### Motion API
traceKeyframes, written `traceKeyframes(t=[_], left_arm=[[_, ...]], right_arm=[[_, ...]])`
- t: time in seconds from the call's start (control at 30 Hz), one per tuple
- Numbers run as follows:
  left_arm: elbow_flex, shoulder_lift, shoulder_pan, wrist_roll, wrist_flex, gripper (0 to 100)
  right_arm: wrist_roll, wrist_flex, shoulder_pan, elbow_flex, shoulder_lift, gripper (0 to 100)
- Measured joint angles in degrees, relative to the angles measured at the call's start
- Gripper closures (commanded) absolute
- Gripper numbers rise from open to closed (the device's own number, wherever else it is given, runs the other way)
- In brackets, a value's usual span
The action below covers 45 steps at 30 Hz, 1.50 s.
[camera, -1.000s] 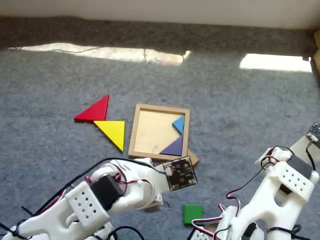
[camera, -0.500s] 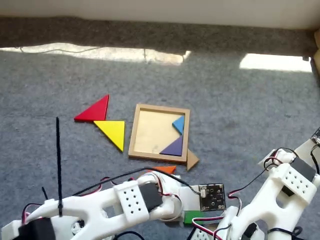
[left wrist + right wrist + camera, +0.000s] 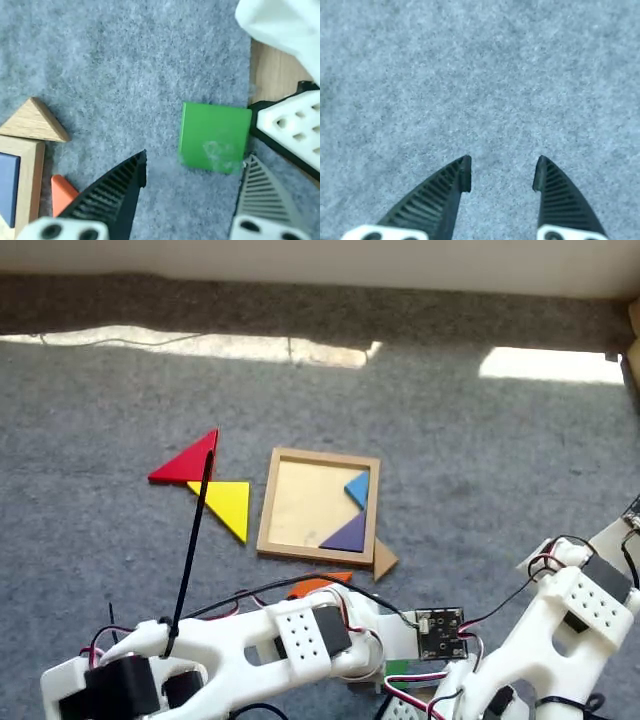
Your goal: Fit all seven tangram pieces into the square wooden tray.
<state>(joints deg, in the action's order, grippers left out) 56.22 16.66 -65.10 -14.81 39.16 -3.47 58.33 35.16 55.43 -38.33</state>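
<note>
The square wooden tray [image 3: 268, 508] holds a blue triangle [image 3: 357, 487] and a purple piece [image 3: 347, 533]. To its left on the carpet lie a red triangle [image 3: 188, 462] and a yellow triangle [image 3: 227, 505]. A tan triangle [image 3: 383, 558] and an orange piece [image 3: 318, 585] lie by its front edge. My left gripper [image 3: 196, 156] is open just above the green square [image 3: 215, 136], one finger at each side. In the high view the left arm hides most of the green square [image 3: 398, 668]. My right gripper [image 3: 503, 162] is open over bare carpet.
Grey carpet covers the table. The right arm's white body [image 3: 565, 625] stands at the lower right, close beside the green square, and it shows in the left wrist view [image 3: 295, 120]. A black cable [image 3: 190, 540] rises from the left arm.
The left arm has swung right, from over the tray's front edge to above the green square, uncovering the orange piece. The right arm has barely moved.
</note>
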Motion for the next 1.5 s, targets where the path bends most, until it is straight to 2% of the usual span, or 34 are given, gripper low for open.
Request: traceKeyframes(t=[0.3,0.5,0.97,1.03,1.13,1.23,1.33,1.5], left_arm=[[-3.60,-5.71,0.00,0.00,-0.09,71],[-3.69,-5.89,0.00,0.00,-0.09,83],[-3.78,-5.89,0.00,0.09,-0.18,83],[-4.57,-5.98,0.09,0.00,0.09,81],[-7.47,-6.07,0.44,0.00,2.90,72],[-10.99,-6.07,1.49,5.01,6.15,63],[-12.57,-6.33,2.55,9.85,7.03,64],[-12.84,-7.65,2.55,10.90,6.59,65]], right_arm=[[0.00,0.00,0.09,0.00,0.00,79.3],[0.00,0.00,0.09,0.00,0.00,79.3],[0.00,0.00,0.09,0.00,0.00,79.3],[0.00,0.00,0.09,0.00,0.00,79.3],[0.00,0.00,0.09,0.00,0.00,79.3],[0.00,0.00,0.09,0.00,0.00,79.3],[0.00,0.00,0.09,0.00,0.00,79.3],[0.00,0.00,0.09,0.00,0.00,79.3]])
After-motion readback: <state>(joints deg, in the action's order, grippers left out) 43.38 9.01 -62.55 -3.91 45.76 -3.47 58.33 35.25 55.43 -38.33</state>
